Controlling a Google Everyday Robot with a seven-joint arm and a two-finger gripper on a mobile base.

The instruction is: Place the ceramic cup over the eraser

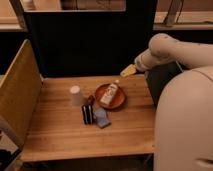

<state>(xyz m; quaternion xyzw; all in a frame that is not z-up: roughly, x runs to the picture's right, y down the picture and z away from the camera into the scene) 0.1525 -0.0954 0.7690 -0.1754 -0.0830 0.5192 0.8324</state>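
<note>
The ceramic cup [76, 95], small and cream-white, stands upside down on the wooden table [60, 140], left of centre. Just in front of it to the right a black striped block [87, 114] stands upright, and a blue pad [102, 118] lies beside it; I cannot tell which of the two is the eraser. My gripper [128, 70] hangs in the air over the table's back right, well to the right of the cup, open and holding nothing.
A red-brown plate [118, 101] holds a white bottle [110, 93] lying on its side, between the cup and the gripper. A small red thing [90, 100] sits by the cup. A slanted wooden panel [17, 97] borders the table's left side. My white body [185, 125] fills the right.
</note>
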